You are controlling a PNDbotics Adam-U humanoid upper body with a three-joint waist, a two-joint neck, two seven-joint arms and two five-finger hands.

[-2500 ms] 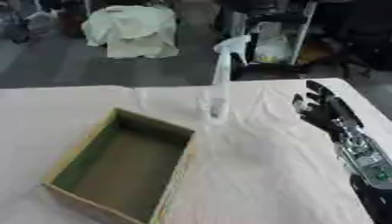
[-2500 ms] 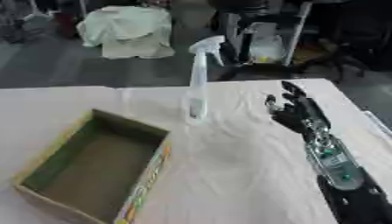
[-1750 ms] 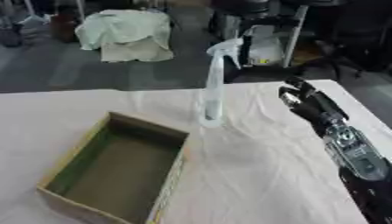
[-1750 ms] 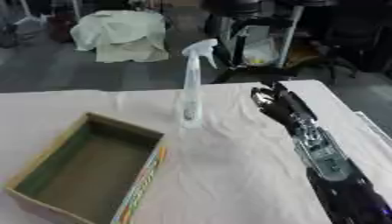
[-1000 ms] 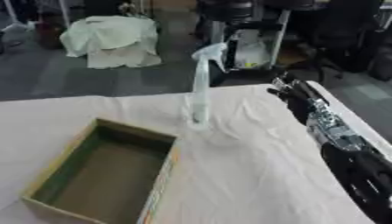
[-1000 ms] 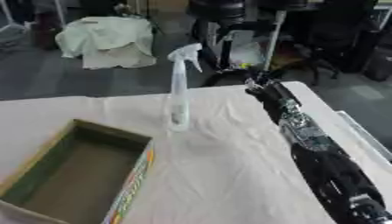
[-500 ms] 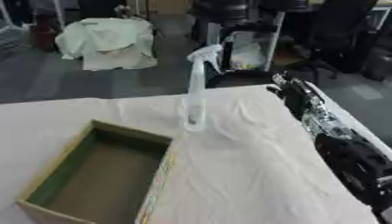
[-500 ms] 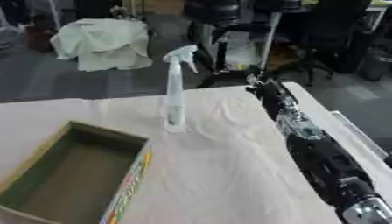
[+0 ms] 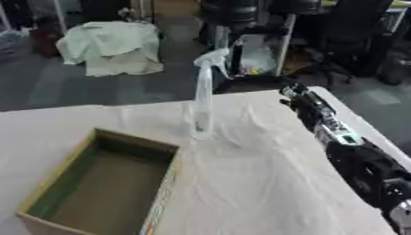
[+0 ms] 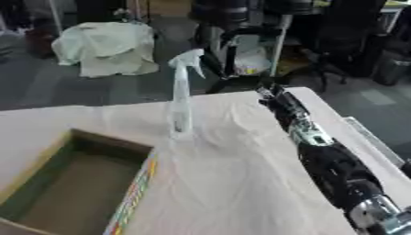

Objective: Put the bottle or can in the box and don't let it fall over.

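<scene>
Spray bottle (image 9: pixel 202 103): upright on the cloth-covered table (image 9: pixel 257 183), near its far edge
Box (image 9: pixel 104 183): on the table, in front and left of the bottle, apart from it
Right hand (image 10: pixel 277 102): to the bottle's right, reaching toward the far edge, not touching the bottle

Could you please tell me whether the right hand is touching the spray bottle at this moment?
Apart. In the left eye view, bare white cloth shows between the right hand and the spray bottle, which stands upright on its own beside the box.
</scene>
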